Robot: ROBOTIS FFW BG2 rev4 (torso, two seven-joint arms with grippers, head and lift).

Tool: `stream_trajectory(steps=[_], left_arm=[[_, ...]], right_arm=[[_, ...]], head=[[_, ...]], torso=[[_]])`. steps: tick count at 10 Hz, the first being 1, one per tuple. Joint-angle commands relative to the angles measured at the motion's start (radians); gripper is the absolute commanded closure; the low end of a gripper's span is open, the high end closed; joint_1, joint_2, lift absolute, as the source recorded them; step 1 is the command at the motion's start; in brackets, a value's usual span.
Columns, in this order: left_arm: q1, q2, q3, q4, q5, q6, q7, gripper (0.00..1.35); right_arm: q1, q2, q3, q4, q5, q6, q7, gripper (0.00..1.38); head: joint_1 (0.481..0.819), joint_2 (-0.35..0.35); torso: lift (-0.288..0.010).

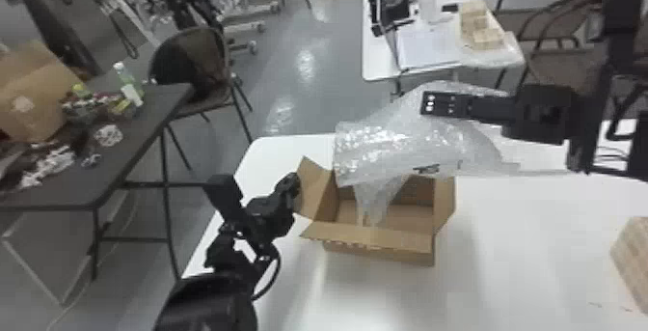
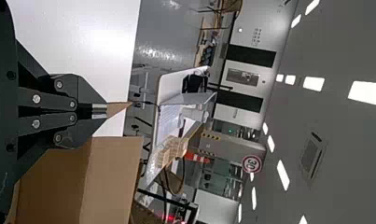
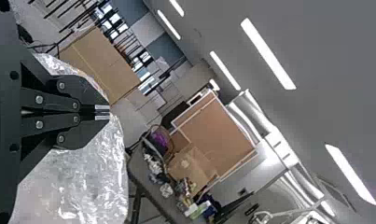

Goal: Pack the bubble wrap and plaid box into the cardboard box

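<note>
Head view: right claw (image 1: 425,104) pinches the bubble wrap (image 1: 376,149), which slants leftward over the cardboard box (image 1: 385,254), 1 tail dipping inside; it should go down next. Left claw (image 1: 293,187) grips a side flap (image 1: 316,186); the plaid box (image 1: 634,260) lies far right on the desk (image 1: 520,267).

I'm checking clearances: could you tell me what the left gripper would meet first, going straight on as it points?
Probably the box flap, whose corner shows at the tips of the left gripper; depth there is unclear.
</note>
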Motion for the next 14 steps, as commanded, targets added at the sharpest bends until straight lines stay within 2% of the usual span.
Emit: stream_trajectory(steps=[1, 2, 3, 4, 5, 7, 8, 11, 14], left_arm=[[-0.002, 0.005, -0.007, 0.0, 0.005, 0.0, 0.006, 1.21], [0.001, 0.005, -0.008, 0.002, 0.008, -0.007, 0.009, 1.21], [0.004, 0.005, -0.012, 0.002, 0.012, -0.017, 0.014, 1.21], [0.008, 0.003, -0.016, 0.003, 0.016, -0.023, 0.02, 1.21], [0.014, 0.003, -0.016, 0.003, 0.022, -0.029, 0.023, 1.21], [0.014, 0.003, -0.024, 0.006, 0.03, -0.032, 0.024, 1.21], [0.012, 0.003, -0.031, 0.009, 0.031, -0.035, 0.026, 1.21], [0.015, 0.002, -0.053, 0.014, 0.039, -0.05, 0.046, 1.21], [0.037, 0.002, -0.13, 0.011, 0.068, -0.104, 0.15, 1.21]], right_arm=[[-0.023, 0.004, 0.003, 0.018, 0.016, -0.012, -0.002, 1.23], [-0.017, 0.011, 0.015, 0.061, 0.098, -0.041, -0.001, 1.23], [0.005, 0.021, 0.038, 0.145, 0.143, -0.128, 0.004, 1.23], [0.022, 0.041, 0.046, 0.231, 0.273, -0.211, 0.051, 1.23], [0.025, 0.06, 0.077, 0.343, 0.321, -0.296, 0.09, 1.23], [-0.014, 0.068, 0.169, 0.535, 0.327, -0.435, 0.17, 1.23], [-0.029, 0.068, 0.189, 0.567, 0.316, -0.455, 0.18, 1.23], [-0.09, 0.068, 0.221, 0.598, 0.278, -0.493, 0.179, 1.23], [-0.132, 0.068, 0.295, 0.704, 0.17, -0.564, 0.179, 1.23]], head=[[0.624, 0.35], [0.616, 0.35], [0.617, 0.35], [0.626, 0.35], [0.646, 0.35], [0.687, 0.35], [0.695, 0.35], [0.695, 0.35], [0.684, 0.35]], torso=[[-0.089], [-0.089], [-0.089], [-0.089], [-0.089], [-0.089], [-0.089], [-0.089], [-0.089]])
